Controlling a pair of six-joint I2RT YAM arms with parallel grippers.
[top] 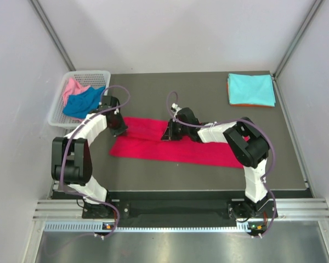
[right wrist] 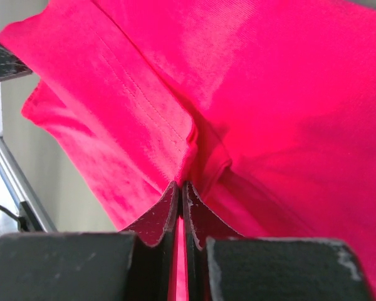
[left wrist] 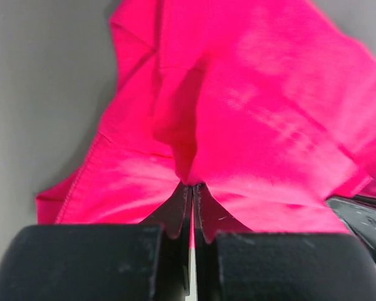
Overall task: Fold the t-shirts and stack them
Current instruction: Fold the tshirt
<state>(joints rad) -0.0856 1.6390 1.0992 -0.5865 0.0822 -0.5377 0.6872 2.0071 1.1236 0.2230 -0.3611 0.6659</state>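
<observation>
While turquoise shirt (top: pixel 251 89) and orange shirt (top: pixel 252 105) sit stacked and two wait in the basket (top: pixel 88 72), my left fingers (left wrist: pixel 177 210) and right fingers (right wrist: pixel 165 212) pinch the red shirt (top: pixel 170 149).

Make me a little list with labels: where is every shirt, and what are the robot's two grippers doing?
red t-shirt: lying across the middle of the table
left gripper: shut, pinching the red t-shirt
right gripper: shut, pinching the red t-shirt too
folded stack: turquoise t-shirt on top of orange t-shirt, far right corner
white basket: far left, holds pink t-shirt and blue t-shirt, both crumpled
</observation>
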